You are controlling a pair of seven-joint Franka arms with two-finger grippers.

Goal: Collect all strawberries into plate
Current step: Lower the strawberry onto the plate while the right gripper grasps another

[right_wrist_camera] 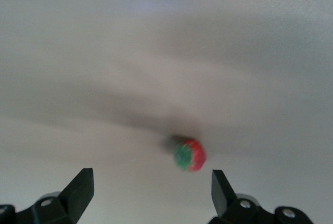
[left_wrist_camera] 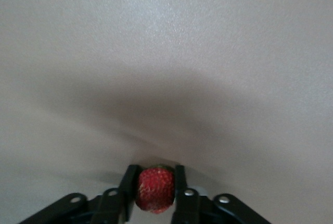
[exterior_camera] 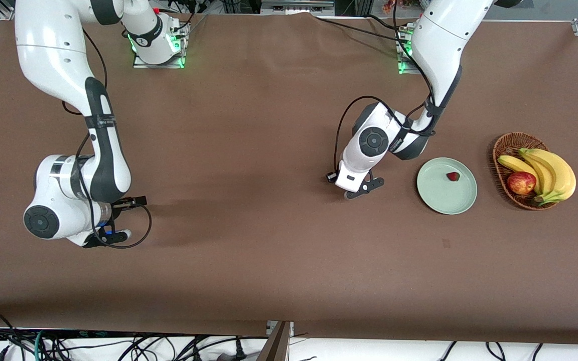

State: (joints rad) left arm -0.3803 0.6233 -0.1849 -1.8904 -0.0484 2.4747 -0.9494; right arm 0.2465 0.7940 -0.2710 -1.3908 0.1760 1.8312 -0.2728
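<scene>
**Left pincer clamps a strawberry; one berry already on the plate**

The left pincer [left_wrist_camera: 155, 195] is low over the brown table [exterior_camera: 269, 250], near the plate [exterior_camera: 439, 200], toward the right arm's end from it. Its fingers [left_wrist_camera: 126, 187] are pressed against both sides of a strawberry [left_wrist_camera: 155, 189]. A second strawberry [exterior_camera: 452, 176] lies on the pale green plate. Just beside the plate, toward the left arm's end, a wicker basket [exterior_camera: 500, 150] holds bananas [exterior_camera: 552, 173] and a red apple [exterior_camera: 521, 182].

The right pincer [right_wrist_camera: 151, 187] hangs over the table at the right arm's end, its fingers spread wide and holding nothing. A third strawberry [right_wrist_camera: 189, 155] lies on the table beneath it, between the open fingertips in the right wrist view.
</scene>
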